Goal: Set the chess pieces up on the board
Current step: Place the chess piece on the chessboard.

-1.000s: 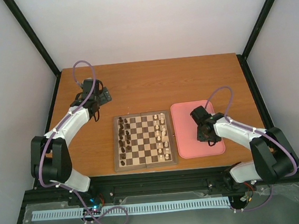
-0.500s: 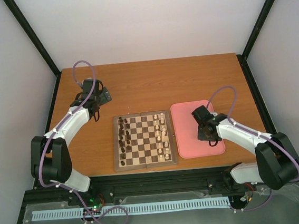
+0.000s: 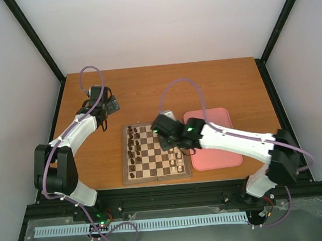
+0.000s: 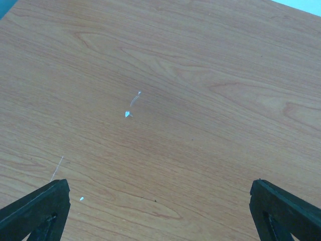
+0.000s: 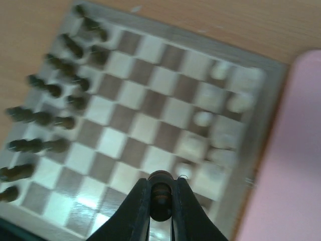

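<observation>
since the right pincer is pressed together on one small dark piece, the step in hand looks like the carry: one man lifted and on its way to its home square. the pincer hangs over the board, above the side where the cream pieces stand just ahead of it and to its right. the other dark pieces are crowded in two rows well off to its left. the pink tray lies beyond its right finger.

the next move probably calls for a crossing to the dark side, then a straight descent into a free square. the neighbours there stand close together, so a narrow, upright set-down matters before the fingers part.

the held piece is a turned form with a rounded head. the wrist view is too blurred to tell its rank. the board is checkered wood with a tan border and a slight sheen on the near squares. the tray looks smooth, with rounded corners.

the left pincer is spread wide and holds nothing, over bare wood-grain table flecked with white, well apart from the board.
</observation>
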`<action>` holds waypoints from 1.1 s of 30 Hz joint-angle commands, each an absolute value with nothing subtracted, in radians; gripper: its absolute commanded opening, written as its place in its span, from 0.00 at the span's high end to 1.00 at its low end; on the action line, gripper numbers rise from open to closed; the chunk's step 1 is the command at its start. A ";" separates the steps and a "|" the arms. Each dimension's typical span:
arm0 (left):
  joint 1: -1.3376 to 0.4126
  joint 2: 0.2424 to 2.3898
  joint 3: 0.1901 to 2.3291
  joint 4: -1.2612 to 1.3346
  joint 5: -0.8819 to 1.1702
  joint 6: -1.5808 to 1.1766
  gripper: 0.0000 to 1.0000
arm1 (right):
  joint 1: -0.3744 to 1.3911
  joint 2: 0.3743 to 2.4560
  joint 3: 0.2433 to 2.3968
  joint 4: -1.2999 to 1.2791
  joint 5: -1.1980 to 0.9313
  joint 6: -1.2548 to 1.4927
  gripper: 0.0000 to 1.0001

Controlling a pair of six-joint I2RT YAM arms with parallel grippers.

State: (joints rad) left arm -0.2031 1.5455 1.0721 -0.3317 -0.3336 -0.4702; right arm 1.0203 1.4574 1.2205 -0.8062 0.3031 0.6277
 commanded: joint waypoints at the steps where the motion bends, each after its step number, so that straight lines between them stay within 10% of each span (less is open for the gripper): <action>1: -0.210 1.549 1.092 -0.347 -0.358 -0.466 0.00 | 1.126 1.637 1.350 -0.804 0.274 0.570 0.96; 33: -0.210 1.553 1.093 -0.350 -0.362 -0.468 0.00 | 1.255 1.995 1.558 -0.730 0.012 0.481 0.96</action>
